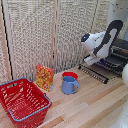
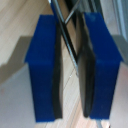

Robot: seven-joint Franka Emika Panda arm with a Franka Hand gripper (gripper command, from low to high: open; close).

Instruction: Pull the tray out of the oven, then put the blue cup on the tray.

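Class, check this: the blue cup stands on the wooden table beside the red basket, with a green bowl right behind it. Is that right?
Not quite: the bowl behind the blue cup is red, not green, as the exterior view shows. The cup does stand on the wooden table beside the red basket.

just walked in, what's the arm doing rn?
The white Franka arm is at the small black countertop oven, working on the dark wire-rack tray, which sticks out over the wooden table. In the wrist view, the end effector has its blue fingers on either side of a thin metal bar. The blue mug sits untouched beside a red bowl.
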